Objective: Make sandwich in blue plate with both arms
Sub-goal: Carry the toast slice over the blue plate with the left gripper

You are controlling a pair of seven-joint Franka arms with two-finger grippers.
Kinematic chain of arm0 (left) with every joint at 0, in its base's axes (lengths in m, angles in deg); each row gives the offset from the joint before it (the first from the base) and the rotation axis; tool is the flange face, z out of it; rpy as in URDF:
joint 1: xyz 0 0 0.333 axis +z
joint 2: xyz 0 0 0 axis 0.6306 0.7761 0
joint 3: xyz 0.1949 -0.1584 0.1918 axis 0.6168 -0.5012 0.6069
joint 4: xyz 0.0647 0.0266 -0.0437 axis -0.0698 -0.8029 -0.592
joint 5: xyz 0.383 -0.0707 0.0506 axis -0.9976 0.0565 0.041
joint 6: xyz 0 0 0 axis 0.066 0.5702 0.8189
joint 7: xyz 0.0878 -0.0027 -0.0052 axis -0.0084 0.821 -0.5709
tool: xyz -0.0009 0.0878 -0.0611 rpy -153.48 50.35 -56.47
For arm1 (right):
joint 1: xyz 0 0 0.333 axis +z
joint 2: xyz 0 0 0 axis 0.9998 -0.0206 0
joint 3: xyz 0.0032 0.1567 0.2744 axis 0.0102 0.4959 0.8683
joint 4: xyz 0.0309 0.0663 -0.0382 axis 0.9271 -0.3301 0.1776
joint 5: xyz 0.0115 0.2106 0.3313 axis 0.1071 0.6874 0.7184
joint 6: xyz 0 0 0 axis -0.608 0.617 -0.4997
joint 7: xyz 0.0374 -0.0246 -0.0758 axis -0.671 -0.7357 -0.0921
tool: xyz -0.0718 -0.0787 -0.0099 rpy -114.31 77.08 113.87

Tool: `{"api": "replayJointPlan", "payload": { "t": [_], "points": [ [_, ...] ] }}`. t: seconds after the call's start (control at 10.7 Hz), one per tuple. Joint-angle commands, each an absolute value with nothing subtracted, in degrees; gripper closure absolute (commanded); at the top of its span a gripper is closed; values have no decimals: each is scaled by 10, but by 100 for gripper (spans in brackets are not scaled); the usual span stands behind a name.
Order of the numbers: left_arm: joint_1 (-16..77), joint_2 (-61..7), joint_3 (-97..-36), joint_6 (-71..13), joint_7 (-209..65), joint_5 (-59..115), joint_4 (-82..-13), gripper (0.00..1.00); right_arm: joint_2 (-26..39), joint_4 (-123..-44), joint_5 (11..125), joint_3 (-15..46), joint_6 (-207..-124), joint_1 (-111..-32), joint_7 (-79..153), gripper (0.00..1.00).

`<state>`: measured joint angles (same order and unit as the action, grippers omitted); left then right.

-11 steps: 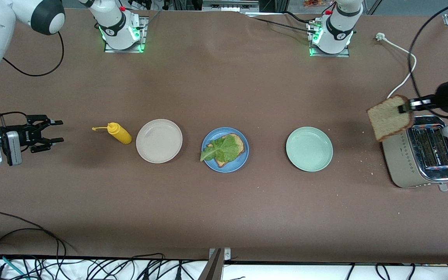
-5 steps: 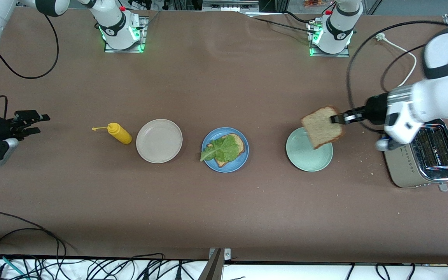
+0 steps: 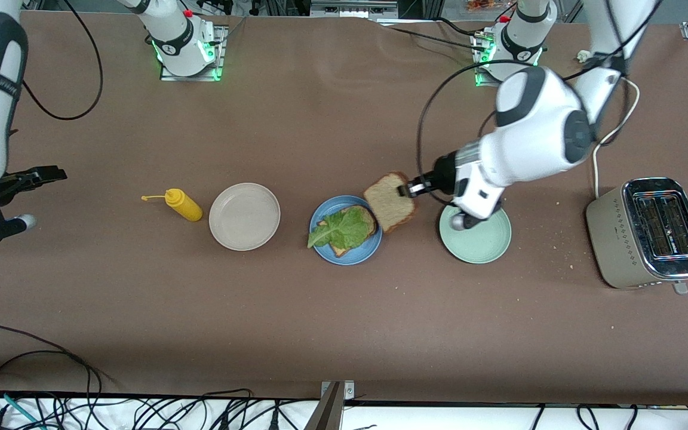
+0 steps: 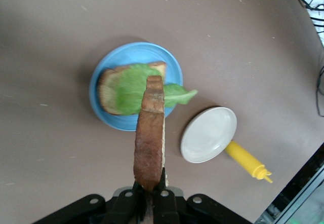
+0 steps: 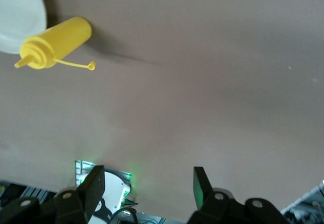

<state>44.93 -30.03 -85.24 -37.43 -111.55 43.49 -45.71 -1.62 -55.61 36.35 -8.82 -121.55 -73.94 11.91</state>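
The blue plate [image 3: 356,258] lies mid-table and holds a toast slice [image 3: 369,219] with a ruffled lettuce leaf [image 3: 341,230] on it. My left gripper [image 3: 407,191] is shut on the edge of a second toast slice [image 3: 389,203], which hangs tilted over the plate's rim on the left arm's side. In the left wrist view that slice [image 4: 149,143] stands edge-on between the pads of the left gripper [image 4: 151,183], above the lettuce [image 4: 134,89] and blue plate [image 4: 152,51]. My right gripper [image 3: 51,177] waits open and empty at the right arm's end of the table, its fingers [image 5: 202,183] wide apart.
A pale green plate [image 3: 481,245] lies under the left arm's wrist. A silver toaster [image 3: 648,233] with its white cord stands at the left arm's end. A beige plate [image 3: 244,216] and a lying yellow squeeze bottle [image 3: 183,204] sit toward the right arm's end.
The left arm has carried the toast slice from above the toaster, over the green plate, to the blue plate's rim. The right gripper has drawn back toward the table's end.
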Motion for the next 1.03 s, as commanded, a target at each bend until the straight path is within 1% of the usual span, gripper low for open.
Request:
{"api": "replayJointPlan", "payload": {
  "t": [0.0,0.09,0.28,0.37,0.56,0.65,0.75,0.84,0.94],
  "points": [
    [374,-251,-844,-504,-1161,445,-452,100,134,-726,274,100,-1308,-821,323,21],
    [365,-243,-844,-541,-1161,444,-456,100,157,-748,273,139,-1339,-847,369,20],
    [351,-230,-844,-611,-1152,442,-481,100,209,-783,283,163,-1396,-866,394,19],
    [344,-223,-844,-625,-1128,435,-492,100,233,-787,290,181,-1412,-885,391,15],
    [343,-204,-843,-626,-1109,424,-497,100,275,-787,325,190,-1401,-901,386,7],
    [341,-198,-844,-627,-1109,411,-497,100,290,-787,325,190,-1381,-901,385,7],
    [336,-196,-842,-638,-1109,405,-497,100,292,-780,325,190,-1371,-900,385,6],
    [336,-190,-842,-649,-1109,404,-497,100,294,-773,325,188,-1356,-897,384,3],
    [334,-184,-842,-661,-1109,396,-497,100,288,-761,324,187,-1347,-887,385,3]
  ]
}}
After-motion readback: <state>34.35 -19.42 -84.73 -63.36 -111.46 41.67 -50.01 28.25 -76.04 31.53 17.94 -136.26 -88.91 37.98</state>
